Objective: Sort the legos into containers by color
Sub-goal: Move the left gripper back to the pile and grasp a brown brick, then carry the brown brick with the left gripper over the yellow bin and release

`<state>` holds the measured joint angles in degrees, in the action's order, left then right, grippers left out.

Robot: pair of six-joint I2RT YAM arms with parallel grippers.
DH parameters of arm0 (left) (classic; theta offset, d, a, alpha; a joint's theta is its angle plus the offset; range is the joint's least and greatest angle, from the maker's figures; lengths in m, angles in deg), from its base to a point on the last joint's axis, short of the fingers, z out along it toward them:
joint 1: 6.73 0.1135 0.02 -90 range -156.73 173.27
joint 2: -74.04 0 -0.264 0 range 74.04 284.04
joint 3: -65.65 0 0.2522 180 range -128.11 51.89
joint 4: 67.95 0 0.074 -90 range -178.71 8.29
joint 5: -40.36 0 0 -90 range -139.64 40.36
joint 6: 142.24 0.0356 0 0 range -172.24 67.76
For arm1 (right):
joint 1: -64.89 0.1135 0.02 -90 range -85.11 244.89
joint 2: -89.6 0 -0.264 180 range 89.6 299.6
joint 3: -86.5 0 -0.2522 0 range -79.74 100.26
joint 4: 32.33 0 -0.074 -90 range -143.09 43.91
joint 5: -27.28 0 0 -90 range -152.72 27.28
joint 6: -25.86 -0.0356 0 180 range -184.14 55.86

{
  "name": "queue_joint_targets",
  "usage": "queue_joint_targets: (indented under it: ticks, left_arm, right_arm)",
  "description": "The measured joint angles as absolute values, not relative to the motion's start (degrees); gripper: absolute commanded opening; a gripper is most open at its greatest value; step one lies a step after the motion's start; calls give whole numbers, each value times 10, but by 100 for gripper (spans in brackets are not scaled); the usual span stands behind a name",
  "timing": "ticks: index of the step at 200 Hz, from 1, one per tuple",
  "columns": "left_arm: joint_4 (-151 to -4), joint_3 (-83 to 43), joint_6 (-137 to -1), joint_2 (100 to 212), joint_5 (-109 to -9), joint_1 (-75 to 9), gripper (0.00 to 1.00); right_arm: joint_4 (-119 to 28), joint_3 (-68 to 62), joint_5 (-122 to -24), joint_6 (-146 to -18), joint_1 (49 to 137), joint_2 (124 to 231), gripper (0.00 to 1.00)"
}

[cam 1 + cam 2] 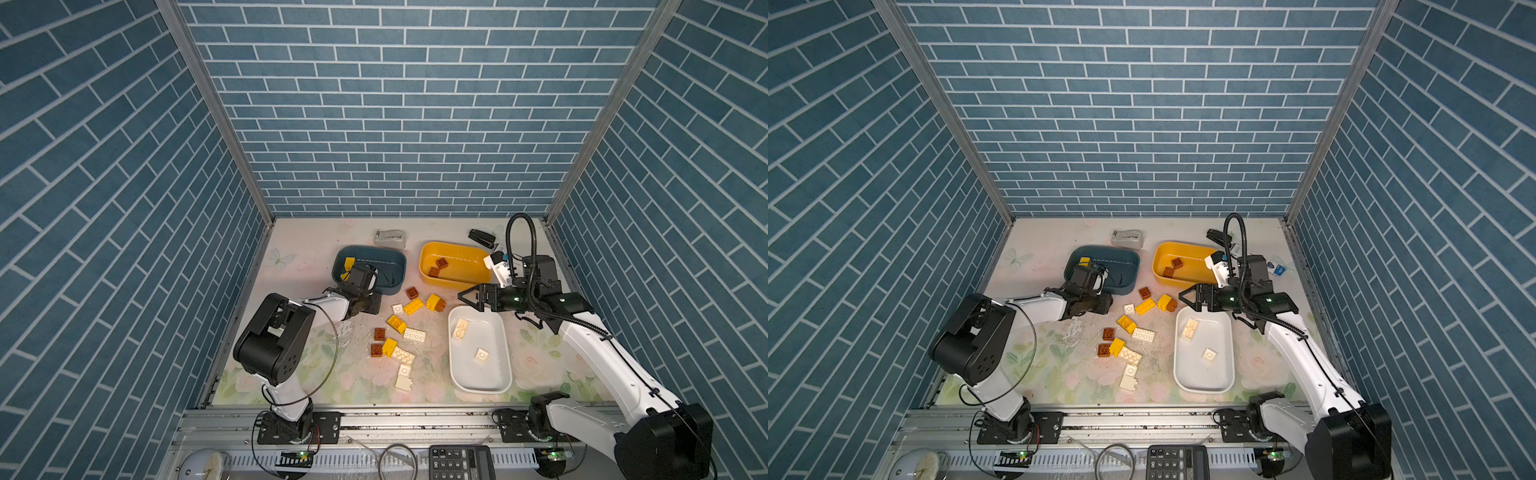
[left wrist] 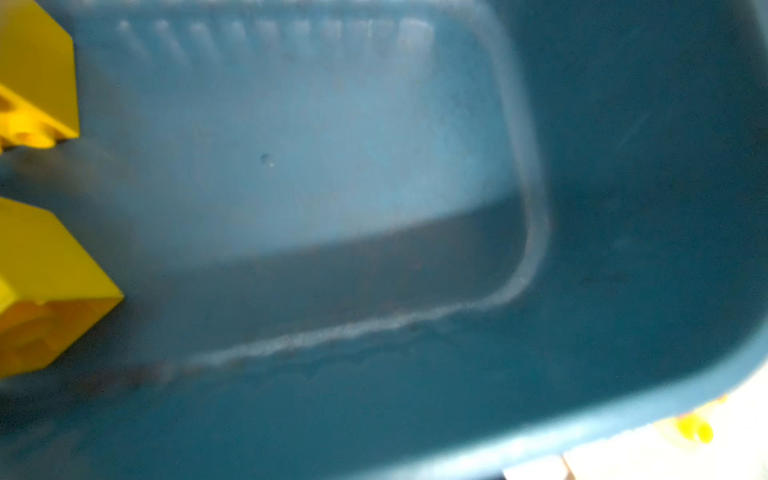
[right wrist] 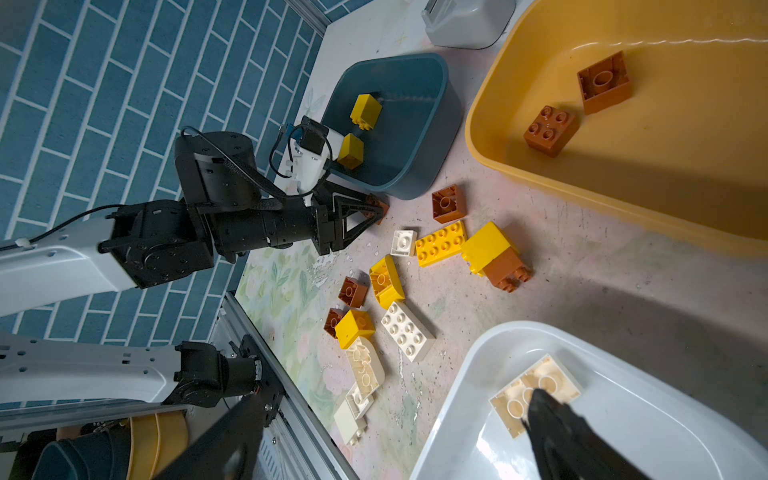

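A small reddish-brown studded brick point(image 3: 385, 205) is located between the jaws of the left gripper point(image 3: 377, 209); clamping cannot be confirmed.

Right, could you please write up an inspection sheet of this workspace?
Surface: floral-patterned tabletop, scuffed and chipped.
Job's things: dark blue plastic tub holds two yellow bricks; yellow plastic tub, two reddish-brown bricks; white plastic tub, two cream bricks; about a dozen mixed loose bricks lie between the tubs.
Clutter: grey tape dispenser and black stapler at the far edge.
Grippers: left gripper jaws flank a reddish-brown brick beside the blue tub, grip unclear; right gripper open and empty above the white tub's far end.
Cables: black cable loops off the left arm; black corrugated hose arches over the right arm.
Surroundings: blue brick-pattern walls; black calculator by the front rail.
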<state>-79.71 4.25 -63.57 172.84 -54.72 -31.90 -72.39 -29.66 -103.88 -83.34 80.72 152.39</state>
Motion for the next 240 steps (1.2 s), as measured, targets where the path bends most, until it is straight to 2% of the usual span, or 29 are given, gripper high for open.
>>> queue_joint_targets:
  ticks: [50, 97, 172, 203, 240]
  left_arm:
    - [-790, 42, -625, 1733, -533, -329, 30]
    - [-854, 41, -617, 1704, -507, -350, 28]
    - [-1024, -26, -642, 1563, -508, -378, 29]
    - [-1052, -95, -661, 1575, -528, -393, 29]
    - [-1043, -211, -671, 1667, -550, -408, 28]
  right_arm:
    - [-734, -297, -1038, -833, 807, 1524, 99]
    - [-746, -297, -1036, -832, 807, 1523, 99]
    - [-740, -297, -1027, -832, 806, 1518, 99]
    - [-727, -297, -1025, -834, 800, 1518, 99]
    - [-703, -297, -1018, -839, 793, 1518, 98]
